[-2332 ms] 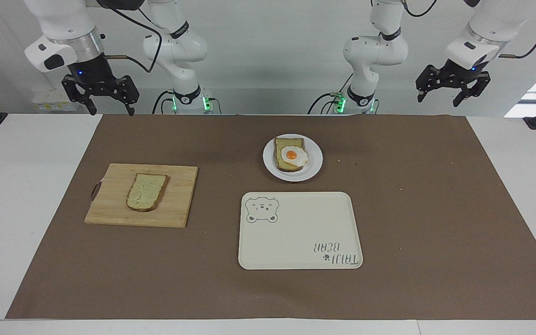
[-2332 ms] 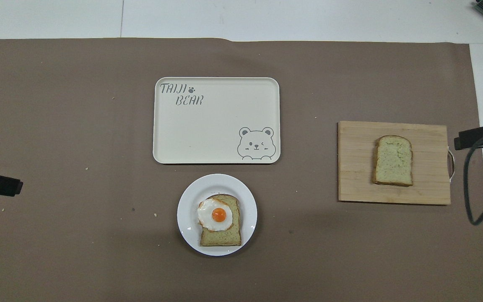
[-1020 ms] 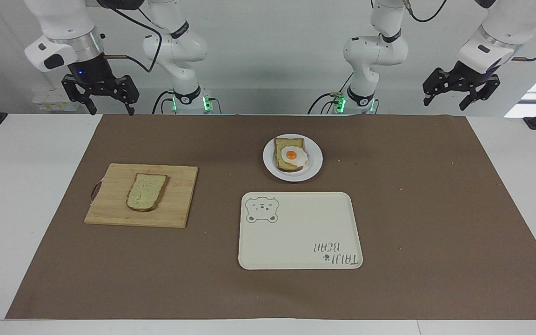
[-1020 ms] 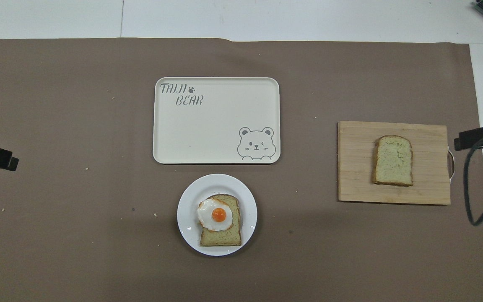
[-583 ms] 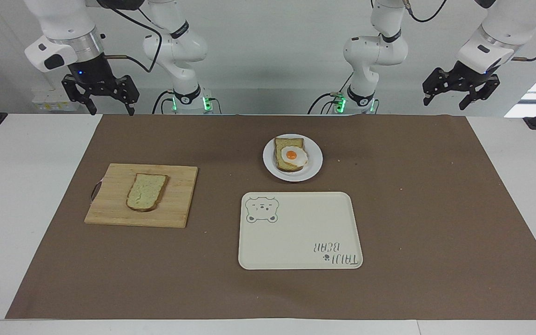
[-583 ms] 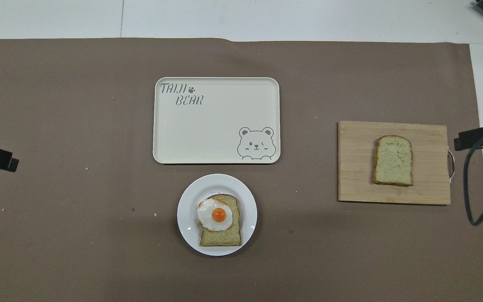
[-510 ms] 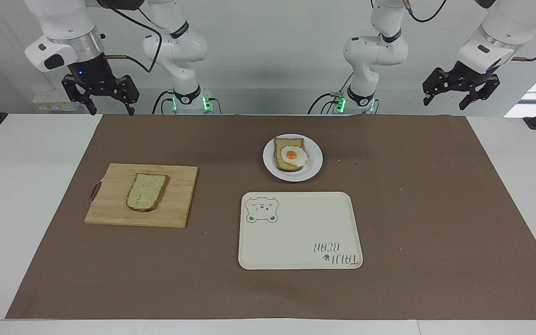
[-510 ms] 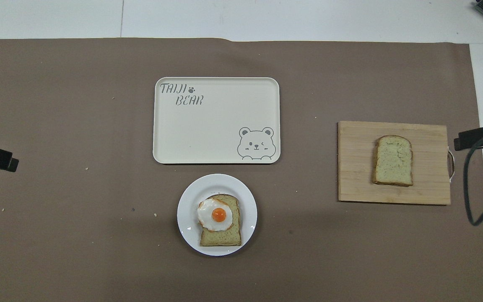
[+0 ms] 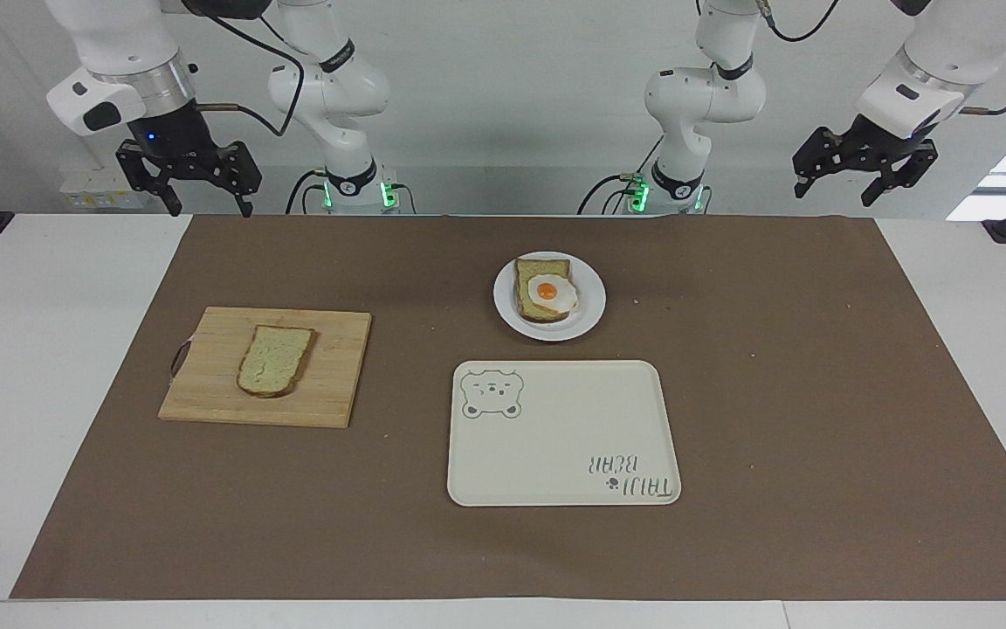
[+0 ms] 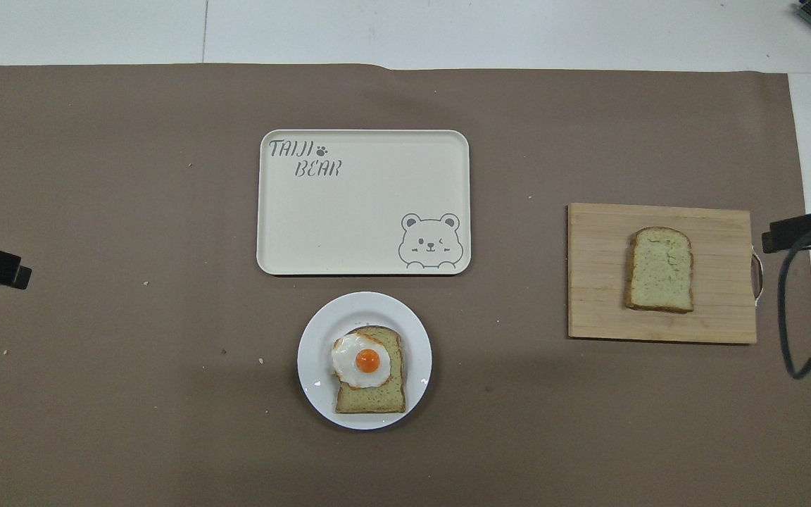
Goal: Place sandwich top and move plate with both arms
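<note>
Small round white plate (image 9: 549, 297) carries a bread slice topped with a fried egg (image 9: 545, 291); cream rectangular bear-print tray (image 9: 563, 433) just beside it lies bare. Sandwich top (image 9: 273, 360), a plain pale slice with brown crust, lies flat on the wooden cutting board (image 9: 265, 366). Left gripper (image 9: 864, 172) and right gripper (image 9: 188, 179) hover with fingers released, unchanged since the previous frame.

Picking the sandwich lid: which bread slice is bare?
The slice on the wooden cutting board; the other, on the white plate, carries a fried egg.
</note>
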Tool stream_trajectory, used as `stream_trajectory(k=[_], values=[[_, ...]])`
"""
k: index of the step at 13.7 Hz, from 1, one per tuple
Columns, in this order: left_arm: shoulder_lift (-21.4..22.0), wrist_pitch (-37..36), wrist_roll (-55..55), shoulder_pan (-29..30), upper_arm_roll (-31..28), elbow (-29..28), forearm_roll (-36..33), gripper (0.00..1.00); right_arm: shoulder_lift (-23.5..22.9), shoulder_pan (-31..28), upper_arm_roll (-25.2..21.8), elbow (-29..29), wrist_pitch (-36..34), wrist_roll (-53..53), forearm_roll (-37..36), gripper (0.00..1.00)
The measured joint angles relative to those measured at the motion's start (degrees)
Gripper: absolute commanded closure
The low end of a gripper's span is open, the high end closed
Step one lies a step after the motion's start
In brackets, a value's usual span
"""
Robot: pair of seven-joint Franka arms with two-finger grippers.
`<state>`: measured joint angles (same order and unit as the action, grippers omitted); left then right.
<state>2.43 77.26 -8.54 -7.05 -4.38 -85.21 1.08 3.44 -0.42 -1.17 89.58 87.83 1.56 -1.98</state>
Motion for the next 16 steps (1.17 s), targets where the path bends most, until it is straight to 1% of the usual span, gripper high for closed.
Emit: stream_trajectory(k=[13,16], values=[[0.0,-0.1,0.0,0.0,0.0,0.0,0.0,0.0,0.5,0.0,0.0,0.6,0.0,0.0,0.0,0.0],[0.0,-0.1,0.2,1.0,-0.2,0.0,0.0,0.0,0.5,0.0,0.1,0.6,0.0,0.0,0.0,0.0]])
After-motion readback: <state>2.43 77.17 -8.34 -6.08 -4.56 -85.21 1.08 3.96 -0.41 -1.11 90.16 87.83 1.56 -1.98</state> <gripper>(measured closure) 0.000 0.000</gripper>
